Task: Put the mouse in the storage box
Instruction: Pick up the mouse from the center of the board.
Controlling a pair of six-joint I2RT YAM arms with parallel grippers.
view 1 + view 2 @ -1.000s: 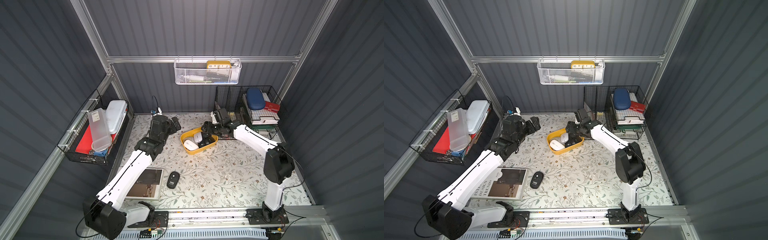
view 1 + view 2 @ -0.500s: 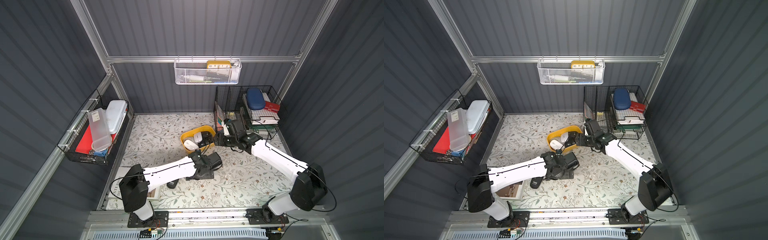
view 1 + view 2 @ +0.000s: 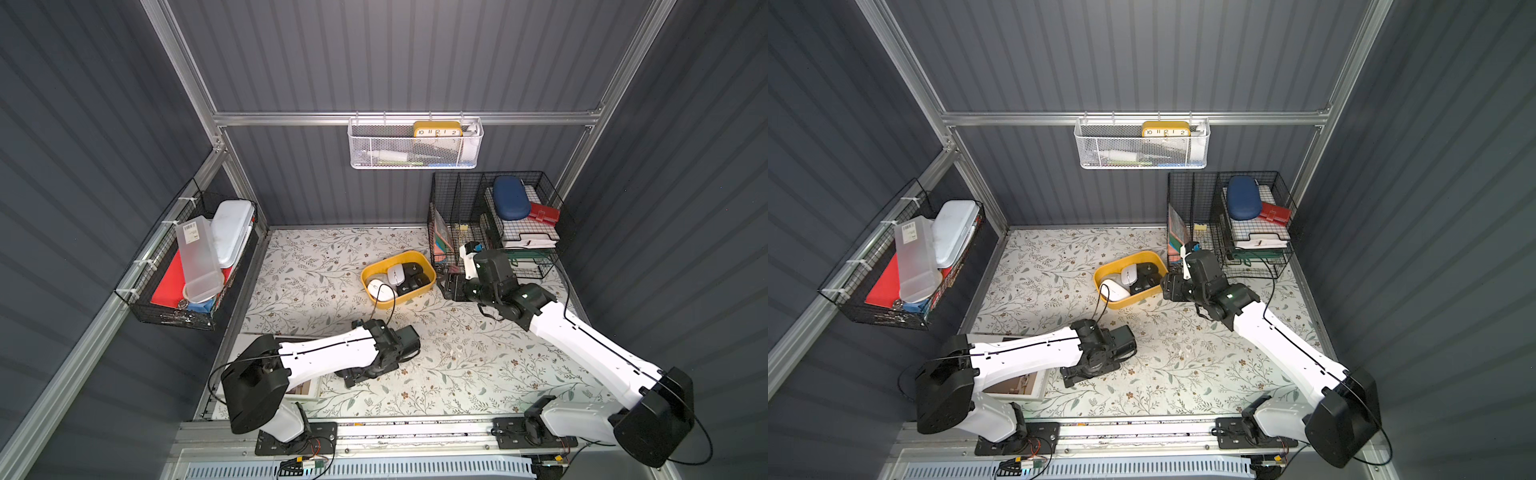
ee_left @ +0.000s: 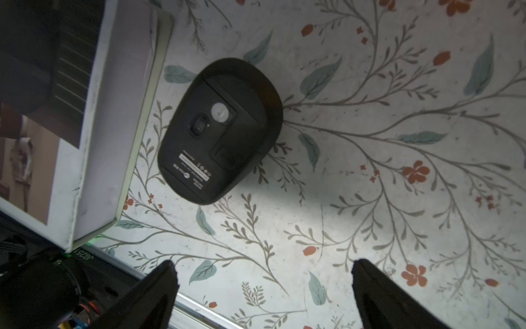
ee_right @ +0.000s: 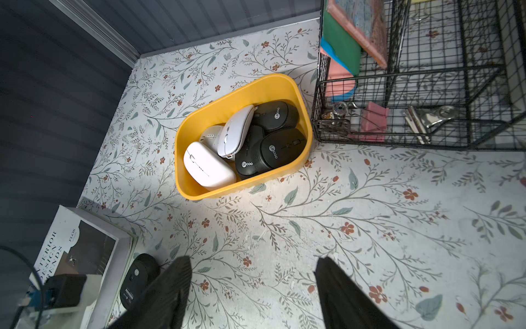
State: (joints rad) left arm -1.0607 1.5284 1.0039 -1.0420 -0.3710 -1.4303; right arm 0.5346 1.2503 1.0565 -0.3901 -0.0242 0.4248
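The left gripper [image 4: 263,275] is spread as wide as it goes with nothing between its fingers. It hangs over the floral table [image 4: 384,159], well apart from the storage box [image 5: 242,185] on the side toward the arm bases. On that same side of the storage box, also well apart from it, lies the mouse [image 4: 219,131]. It is black and belly-up, with its label and sensor showing. It sits tight beside the white edge of a book [image 4: 113,114] that lies farther from the storage box; whether they touch I cannot tell. The right gripper [image 5: 253,266] is partly open and also empty. It hangs just beside the storage box, on the side where the black wire organiser [image 5: 466,85] stands. Inside the storage box are other mice [image 5: 207,168], white and black, piled against one another.
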